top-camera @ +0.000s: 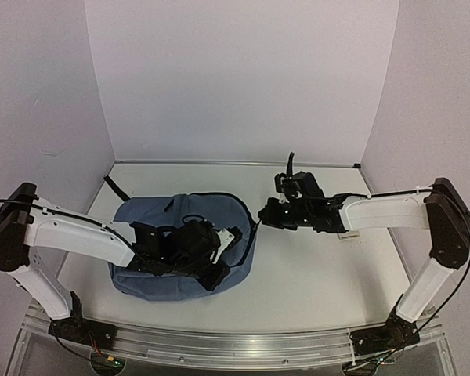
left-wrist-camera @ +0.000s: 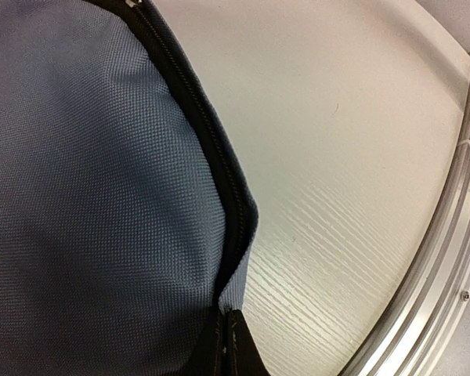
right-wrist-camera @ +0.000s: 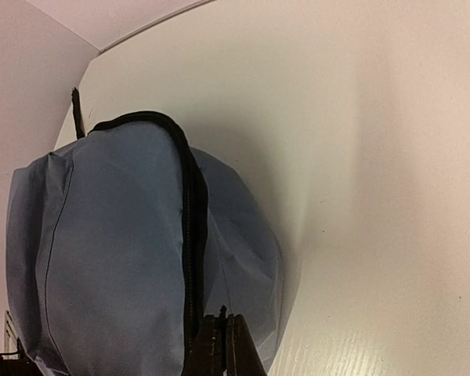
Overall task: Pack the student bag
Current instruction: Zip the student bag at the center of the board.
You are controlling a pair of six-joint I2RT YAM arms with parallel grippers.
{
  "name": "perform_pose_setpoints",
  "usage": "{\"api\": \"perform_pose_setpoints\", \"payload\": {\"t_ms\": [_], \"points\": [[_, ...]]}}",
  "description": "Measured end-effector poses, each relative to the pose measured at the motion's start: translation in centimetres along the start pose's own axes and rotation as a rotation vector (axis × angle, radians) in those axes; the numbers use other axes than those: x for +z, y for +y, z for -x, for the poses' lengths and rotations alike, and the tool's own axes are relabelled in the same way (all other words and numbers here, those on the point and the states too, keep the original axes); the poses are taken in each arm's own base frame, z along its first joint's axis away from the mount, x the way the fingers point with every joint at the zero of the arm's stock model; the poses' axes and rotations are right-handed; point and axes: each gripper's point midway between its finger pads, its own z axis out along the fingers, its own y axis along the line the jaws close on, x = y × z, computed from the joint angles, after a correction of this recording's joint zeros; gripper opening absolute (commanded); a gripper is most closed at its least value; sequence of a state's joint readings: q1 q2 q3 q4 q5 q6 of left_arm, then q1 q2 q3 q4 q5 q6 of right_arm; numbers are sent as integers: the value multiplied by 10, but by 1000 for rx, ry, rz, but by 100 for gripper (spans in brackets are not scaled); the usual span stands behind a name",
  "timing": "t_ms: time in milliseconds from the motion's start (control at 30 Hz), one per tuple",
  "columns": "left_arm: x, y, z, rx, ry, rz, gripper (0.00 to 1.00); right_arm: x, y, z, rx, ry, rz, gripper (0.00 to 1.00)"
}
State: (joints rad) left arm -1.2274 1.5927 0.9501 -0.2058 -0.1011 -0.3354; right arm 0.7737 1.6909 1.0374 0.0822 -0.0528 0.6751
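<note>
Student bag [top-camera: 141,219] lies flat on the desk [top-camera: 313,266], its bulk spreading ahead of my left pincer [left-wrist-camera: 227,348]. That one's clamped shut on the zip [left-wrist-camera: 192,110] seam at the bag's edge. Right pincer [right-wrist-camera: 223,345] is closed too, tips at the same zip, though I can't tell if it's gripping. The zip looks drawn wherever I can see it, so I judge we're near finished.
</note>
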Motion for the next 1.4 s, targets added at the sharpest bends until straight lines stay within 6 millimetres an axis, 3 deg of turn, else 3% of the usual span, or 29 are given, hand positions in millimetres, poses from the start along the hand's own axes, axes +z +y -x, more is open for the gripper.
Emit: {"api": "perform_pose_setpoints", "payload": {"t_ms": [400, 667, 700, 800, 867, 967, 1167, 1300, 1400], "points": [[-16, -11, -21, -52, 95, -57, 0, 4, 6, 1, -17, 22, 33, 0], [-28, -14, -49, -108, 170, -94, 1, 20, 9, 8, -24, 14, 32, 0], [-29, -14, -52, -116, 176, -96, 8, 22, 8, 9, -24, 13, 32, 0], [-34, -13, -53, -148, 174, -86, 56, 26, 7, 11, -25, 10, 30, 0], [-38, -8, -53, -184, 171, -57, 76, 27, 7, 11, -25, 8, 29, 0], [-44, 8, -53, -259, 166, 8, 84, 27, 6, 15, -23, -4, 29, 0], [-64, 81, -26, -586, 73, 163, 91, 28, 0, 13, -20, -10, 18, 0], [-103, 126, -12, -810, -46, 282, 97, 28, -5, 10, -17, -7, 6, 0], [-136, 151, -20, -960, -102, 354, 97, 28, -5, 10, -15, -7, 6, 0]]}}
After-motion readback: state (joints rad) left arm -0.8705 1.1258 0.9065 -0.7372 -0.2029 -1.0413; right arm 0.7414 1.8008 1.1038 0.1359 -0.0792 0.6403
